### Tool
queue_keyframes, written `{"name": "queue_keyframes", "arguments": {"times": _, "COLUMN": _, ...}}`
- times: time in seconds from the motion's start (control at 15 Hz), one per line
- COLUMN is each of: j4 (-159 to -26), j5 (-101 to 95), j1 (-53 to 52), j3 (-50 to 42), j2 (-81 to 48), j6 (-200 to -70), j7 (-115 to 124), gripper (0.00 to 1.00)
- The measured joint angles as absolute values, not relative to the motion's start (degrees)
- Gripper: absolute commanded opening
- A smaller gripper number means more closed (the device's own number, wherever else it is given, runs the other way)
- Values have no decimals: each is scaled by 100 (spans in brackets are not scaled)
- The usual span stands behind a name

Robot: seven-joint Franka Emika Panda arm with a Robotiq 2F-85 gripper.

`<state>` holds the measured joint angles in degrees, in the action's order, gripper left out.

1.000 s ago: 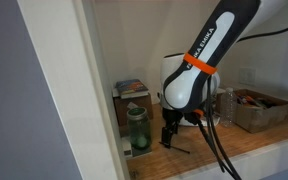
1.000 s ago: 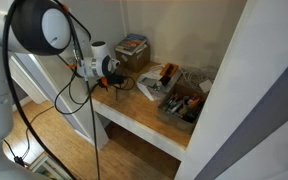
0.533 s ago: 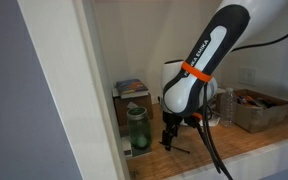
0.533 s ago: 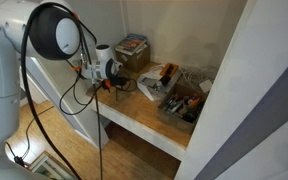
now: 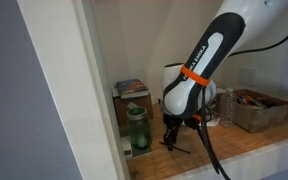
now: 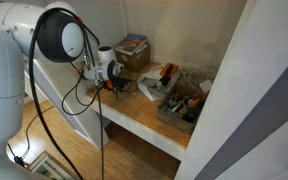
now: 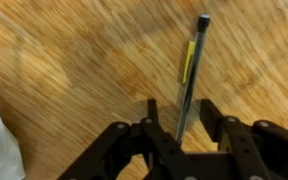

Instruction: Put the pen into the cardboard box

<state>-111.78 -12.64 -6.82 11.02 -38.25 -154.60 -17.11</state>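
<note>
The pen (image 7: 189,75), dark with a yellow clip, lies flat on the wooden shelf (image 7: 64,70) and runs up from between my fingers. My gripper (image 7: 181,112) points down over its near end. The jaws stand on either side of the pen with a small gap on each side, so it is open and holds nothing. In both exterior views the gripper (image 5: 169,138) (image 6: 112,84) hangs low over the shelf's outer end. The cardboard box (image 5: 256,113) (image 6: 180,106), open-topped with several small items inside, stands further along the shelf.
A green jar (image 5: 137,128) stands close beside the gripper, with a brown box under stacked books (image 5: 132,92) behind it. A clear bottle (image 5: 226,105) sits between the arm and the cardboard box. A white wall panel (image 5: 74,90) borders the shelf.
The jaws have narrowed from wide open toward the pen. The arm has settled a little lower over the shelf; the pen has not moved.
</note>
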Motion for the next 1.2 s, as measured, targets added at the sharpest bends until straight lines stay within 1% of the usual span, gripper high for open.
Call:
{"name": "queue_keyframes", "arguments": {"times": 0.07, "j4": -11161, "j5": -1264, "j1": -682, "j3": 1103, "j2": -3825, "j6": -15441, "j7": -1721, "gripper": 13}}
{"name": "queue_keyframes", "arguments": {"times": 0.27, "j4": -11108, "j5": -1264, "j1": -682, "j3": 1104, "j2": -3825, "j6": -15327, "j7": -1752, "gripper": 4}}
{"name": "queue_keyframes", "arguments": {"times": 0.33, "j4": -11081, "j5": -1263, "j1": -682, "j3": 1106, "j2": -3825, "j6": -15242, "j7": -1764, "gripper": 4}}
{"name": "queue_keyframes", "arguments": {"times": 0.4, "j4": -11060, "j5": -1263, "j1": -682, "j3": 1112, "j2": -3824, "j6": -15155, "j7": -1773, "gripper": 8}}
{"name": "queue_keyframes", "arguments": {"times": 0.8, "j4": -10914, "j5": -1169, "j1": -681, "j3": 1131, "j2": -3685, "j6": -14541, "j7": -1733, "gripper": 8}}
{"name": "queue_keyframes", "arguments": {"times": 1.2, "j4": -10978, "j5": -946, "j1": -454, "j3": 877, "j2": -2545, "j6": -13900, "j7": -1568, "gripper": 8}}
